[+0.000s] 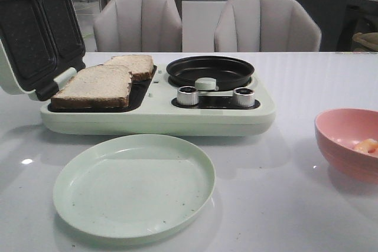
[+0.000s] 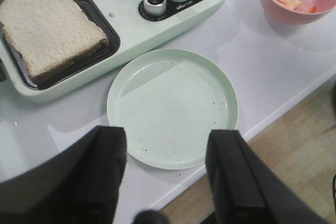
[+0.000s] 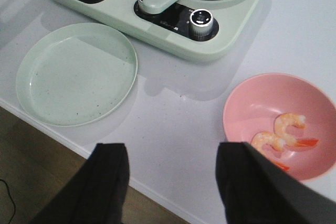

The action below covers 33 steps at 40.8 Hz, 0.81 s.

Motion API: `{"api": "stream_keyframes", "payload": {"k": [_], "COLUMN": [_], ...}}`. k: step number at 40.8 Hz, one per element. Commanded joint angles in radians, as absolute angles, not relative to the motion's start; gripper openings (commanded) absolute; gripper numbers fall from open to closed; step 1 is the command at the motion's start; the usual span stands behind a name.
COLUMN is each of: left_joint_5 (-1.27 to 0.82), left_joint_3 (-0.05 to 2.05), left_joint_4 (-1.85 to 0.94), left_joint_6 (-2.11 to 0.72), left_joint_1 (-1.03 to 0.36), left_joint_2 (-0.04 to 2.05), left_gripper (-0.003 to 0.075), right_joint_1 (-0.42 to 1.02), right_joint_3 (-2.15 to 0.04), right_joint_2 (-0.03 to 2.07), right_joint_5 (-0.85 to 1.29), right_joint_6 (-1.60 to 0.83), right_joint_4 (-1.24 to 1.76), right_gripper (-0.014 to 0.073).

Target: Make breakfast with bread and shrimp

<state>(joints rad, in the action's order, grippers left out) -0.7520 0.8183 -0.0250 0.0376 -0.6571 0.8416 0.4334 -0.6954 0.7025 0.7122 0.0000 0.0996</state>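
Two bread slices lie side by side on the open sandwich maker's dark plate: the near slice (image 1: 94,85) (image 2: 48,27) and the far slice (image 1: 133,64). Two shrimp (image 3: 286,127) lie in the pink bowl (image 1: 348,128) (image 3: 252,103) (image 2: 273,3) at the right; one shows in the front view (image 1: 366,145). An empty pale green plate (image 1: 134,184) (image 2: 172,107) (image 3: 73,72) sits in front of the appliance. My left gripper (image 2: 168,148) is open above the plate's near edge. My right gripper (image 3: 173,163) is open above the table edge, beside the bowl. Neither gripper shows in the front view.
The pale green breakfast maker (image 1: 159,113) has its lid (image 1: 35,33) raised at the left, a black frying pan (image 1: 209,70) on the right and two metal knobs (image 1: 188,95). The table's near edge (image 3: 173,203) runs under both grippers. Two chairs stand behind the table.
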Motion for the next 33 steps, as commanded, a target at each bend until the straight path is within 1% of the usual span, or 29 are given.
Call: {"api": "stream_keyframes", "payload": {"k": [1, 6, 33], "left_joint_5": [-0.688, -0.688, -0.688], "left_joint_3": [0.845, 0.845, 0.845], "left_joint_4": [-0.032, -0.032, -0.032], "left_joint_6": [0.038, 0.038, 0.038], "left_joint_1": [-0.666, -0.666, -0.666], "left_joint_2": [0.84, 0.84, 0.84], "left_gripper": [0.0402, 0.0402, 0.0402], "right_joint_1": [0.431, 0.431, 0.431], "right_joint_3": [-0.678, -0.663, -0.663], "right_joint_2": [0.635, 0.609, 0.609], "right_joint_5": [0.645, 0.644, 0.645], "right_joint_6": [0.006, 0.006, 0.006], "right_joint_4": [0.089, 0.078, 0.079], "right_gripper": [0.0475, 0.0475, 0.0475]}}
